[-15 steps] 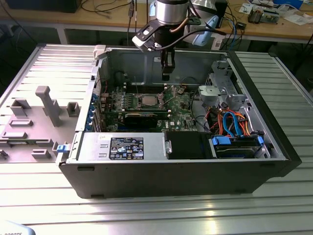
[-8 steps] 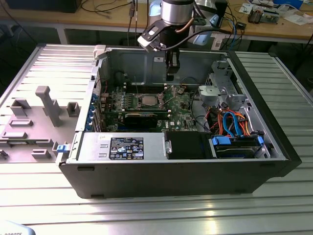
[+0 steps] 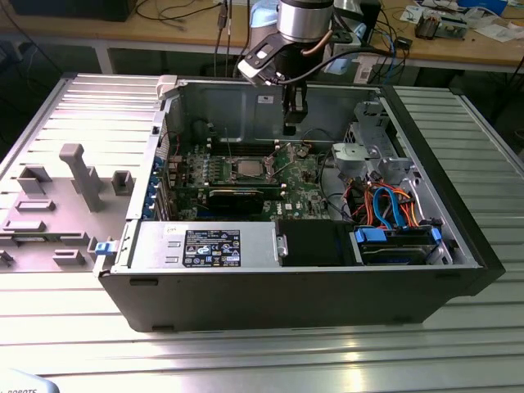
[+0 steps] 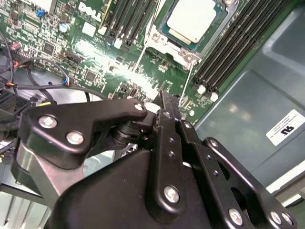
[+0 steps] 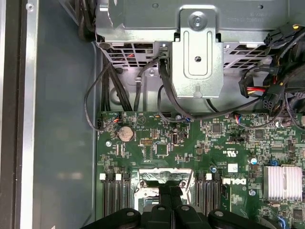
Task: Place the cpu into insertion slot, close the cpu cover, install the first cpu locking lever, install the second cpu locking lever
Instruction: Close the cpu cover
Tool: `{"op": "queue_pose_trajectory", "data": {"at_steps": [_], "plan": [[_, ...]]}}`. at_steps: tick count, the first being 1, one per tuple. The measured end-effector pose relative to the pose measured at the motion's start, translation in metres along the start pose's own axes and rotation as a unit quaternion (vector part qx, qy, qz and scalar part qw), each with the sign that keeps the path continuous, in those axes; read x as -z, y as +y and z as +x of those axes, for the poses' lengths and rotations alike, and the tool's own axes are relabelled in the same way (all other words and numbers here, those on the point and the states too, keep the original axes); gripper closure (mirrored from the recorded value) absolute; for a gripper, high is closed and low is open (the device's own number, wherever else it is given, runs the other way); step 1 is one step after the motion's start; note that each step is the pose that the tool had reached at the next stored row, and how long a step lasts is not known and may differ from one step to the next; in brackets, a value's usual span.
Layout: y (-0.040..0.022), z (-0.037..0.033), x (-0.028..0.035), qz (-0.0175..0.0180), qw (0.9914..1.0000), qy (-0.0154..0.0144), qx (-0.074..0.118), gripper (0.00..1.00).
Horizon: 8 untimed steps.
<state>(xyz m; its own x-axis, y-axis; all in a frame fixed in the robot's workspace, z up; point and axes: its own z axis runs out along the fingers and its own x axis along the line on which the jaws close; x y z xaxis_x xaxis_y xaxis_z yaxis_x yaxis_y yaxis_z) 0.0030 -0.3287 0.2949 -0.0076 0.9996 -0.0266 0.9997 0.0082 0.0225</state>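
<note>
The ribbed metal table (image 3: 246,360) carries an open computer case (image 3: 286,299). In the exterior view, a power supply (image 3: 205,246) lies just behind the near wall of the case. A drive bay (image 3: 393,246) with blue and orange cables sits beside it, toward the exterior view's right.

Behind these, a black graphics card (image 3: 237,196) stands on the green motherboard (image 3: 307,184). Just beyond the card, the cpu (image 3: 248,169) is seated in the insertion slot (image 5: 147,172) with its silvery top up.

The cpu cover (image 4: 166,46) stands open, raised off the chip. Two thin locking levers (image 4: 142,55) project from the socket corners. They are not latched.

The gripper (image 3: 291,127) hangs above the motherboard, near the cpu and toward the exterior view's right of it, touching nothing. The jaws are narrow, drawn together, and hold nothing.

Farther back is the grey rear wall (image 3: 246,102) of the case. Farthest back is a second table (image 3: 164,33) strewn with cables.
</note>
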Motion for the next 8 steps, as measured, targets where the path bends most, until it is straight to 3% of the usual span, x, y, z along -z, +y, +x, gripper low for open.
{"op": "queue_pose_trajectory", "data": {"at_steps": [3, 6, 8], "plan": [[0.0003, 0.0000, 0.0000, 0.0002, 1.00000, 0.0000, 0.000, 0.89], [0.0022, 0.0000, -0.0001, 0.0041, 0.99999, 0.0001, 0.000, 0.89], [0.0033, 0.0000, -0.0001, 0.0048, 0.99999, 0.0000, 0.000, 0.89]]}}
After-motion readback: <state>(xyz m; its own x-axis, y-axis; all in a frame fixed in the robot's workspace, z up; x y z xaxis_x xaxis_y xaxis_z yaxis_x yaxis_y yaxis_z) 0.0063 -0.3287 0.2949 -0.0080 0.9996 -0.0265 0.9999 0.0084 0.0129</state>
